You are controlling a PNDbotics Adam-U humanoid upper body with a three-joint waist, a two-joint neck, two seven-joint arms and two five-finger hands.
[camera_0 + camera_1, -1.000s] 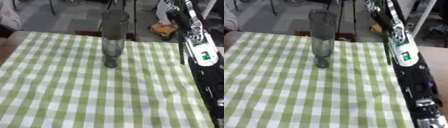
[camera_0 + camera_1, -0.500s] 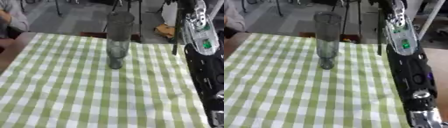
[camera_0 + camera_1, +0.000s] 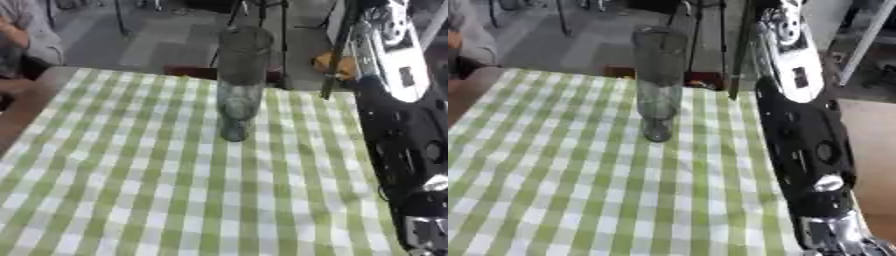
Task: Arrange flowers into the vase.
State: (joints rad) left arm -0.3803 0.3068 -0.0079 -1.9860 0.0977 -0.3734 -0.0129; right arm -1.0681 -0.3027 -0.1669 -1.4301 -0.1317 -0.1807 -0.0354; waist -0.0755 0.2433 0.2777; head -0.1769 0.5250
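Note:
A tall clear glass vase (image 3: 241,80) stands upright and empty on the green-and-white checked cloth (image 3: 157,190), towards the table's far edge. My right arm (image 3: 798,115), black with a silver and white cover, rises along the right side and passes out of the top edge; its hand is beyond the picture. A thin dark stem (image 3: 336,55) hangs down beside that arm, its lower end in the air to the right of the vase at about mid-height. What holds the stem is hidden. My left hand shows in neither view.
The cloth's far edge (image 3: 192,75) lies just behind the vase, with grey floor, stand legs (image 3: 284,30) and an orange thing (image 3: 332,62) beyond. A person sits at the far left corner (image 3: 35,35). Open cloth spreads left of and in front of the vase.
The camera has tilted, so the whole picture shifted. Relative to the vase, the hanging stem and my right arm have moved left, closer to the vase.

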